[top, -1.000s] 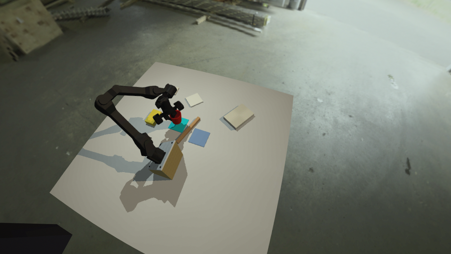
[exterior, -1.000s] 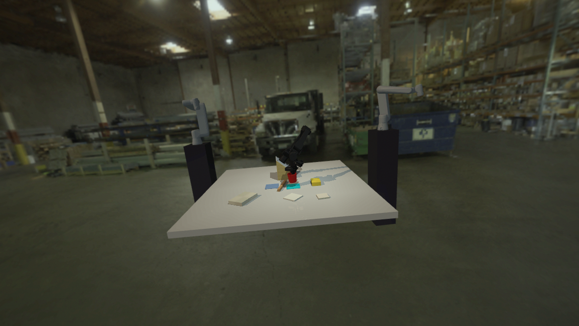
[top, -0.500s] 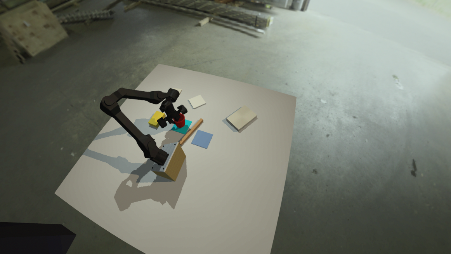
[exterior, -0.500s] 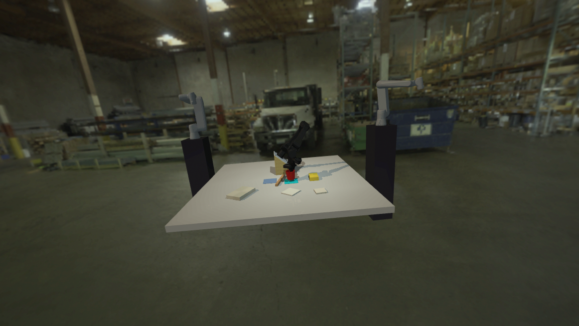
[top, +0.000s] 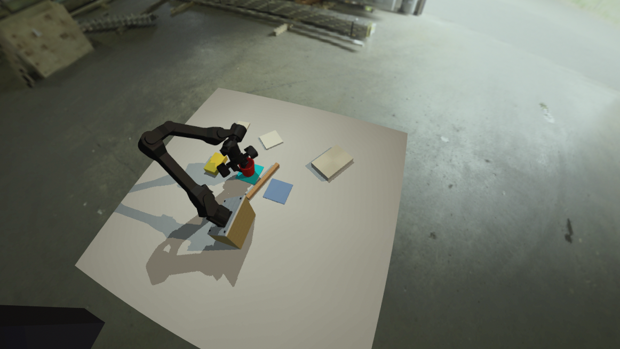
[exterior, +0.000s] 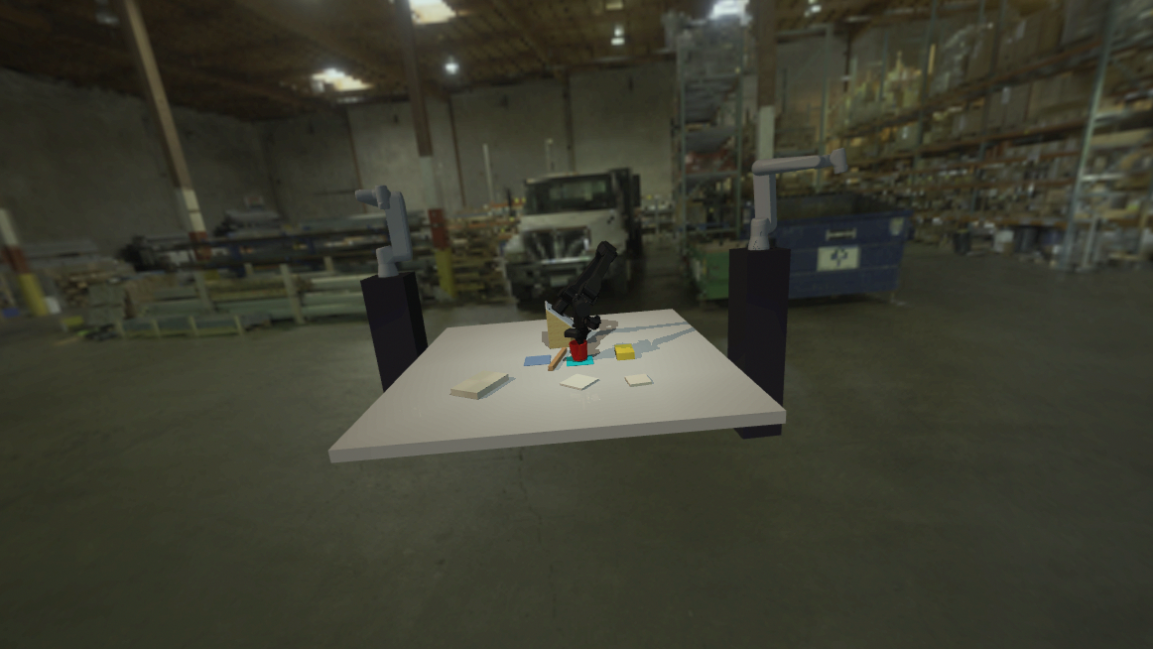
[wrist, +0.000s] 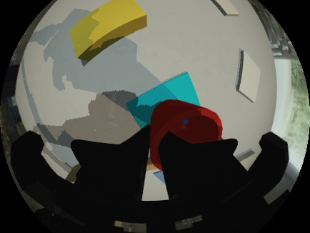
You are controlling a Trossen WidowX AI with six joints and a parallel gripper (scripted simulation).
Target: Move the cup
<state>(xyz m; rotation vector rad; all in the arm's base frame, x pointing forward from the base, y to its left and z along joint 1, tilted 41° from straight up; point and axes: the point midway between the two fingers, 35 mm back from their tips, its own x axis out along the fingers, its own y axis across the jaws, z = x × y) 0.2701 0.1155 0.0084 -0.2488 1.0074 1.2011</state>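
The red cup (top: 248, 167) (exterior: 578, 350) (wrist: 190, 123) is upright over the teal pad (top: 258, 170) (exterior: 583, 363) (wrist: 166, 95), low on it or just above it. A dark blue marble (wrist: 186, 121) shows inside the cup. My gripper (top: 237, 162) (exterior: 577, 336) (wrist: 153, 128) is shut on the cup's wall, one finger inside and one outside. The blue pad (top: 278, 190) (exterior: 536, 360) lies beyond the wooden bar (top: 262, 180) (exterior: 556, 359), empty.
A yellow block (top: 215, 163) (exterior: 624, 351) (wrist: 108, 25) lies close to the teal pad. Two pale tiles (top: 271, 139) (wrist: 249, 76) (wrist: 221, 3) and a thick beige slab (top: 332, 161) (exterior: 479, 384) lie farther out. The arm's base sits on a wooden block (top: 240, 223).
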